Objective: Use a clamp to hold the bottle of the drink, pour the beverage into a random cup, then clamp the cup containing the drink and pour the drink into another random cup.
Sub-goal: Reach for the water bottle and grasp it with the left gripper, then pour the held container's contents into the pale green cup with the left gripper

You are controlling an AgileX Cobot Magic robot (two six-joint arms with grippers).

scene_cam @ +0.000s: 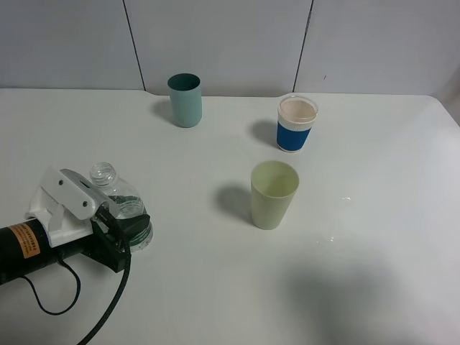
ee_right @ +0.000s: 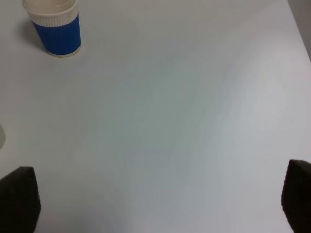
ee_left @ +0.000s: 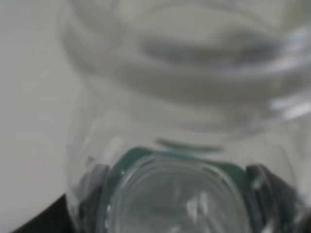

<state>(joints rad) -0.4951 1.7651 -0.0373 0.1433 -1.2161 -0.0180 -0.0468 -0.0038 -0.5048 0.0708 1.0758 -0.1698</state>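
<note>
A clear plastic bottle point(scene_cam: 115, 195) with its cap off stands upright at the front left of the white table. My left gripper point(scene_cam: 126, 224) is shut on its lower body. In the left wrist view the bottle point(ee_left: 184, 97) fills the frame, with dark fingers point(ee_left: 273, 190) pressed to both its sides. There are three cups: a teal one point(scene_cam: 185, 100) at the back, a blue and white paper one point(scene_cam: 297, 123) at the back right, and a light green one point(scene_cam: 274, 194) in the middle. My right gripper point(ee_right: 158, 196) is open and empty above bare table, and the paper cup point(ee_right: 53, 26) is some way off.
The white table point(scene_cam: 374, 237) ends at a grey panelled wall behind the cups. A black cable point(scene_cam: 108, 309) trails from the left arm over the front of the table. The right arm is out of the exterior high view.
</note>
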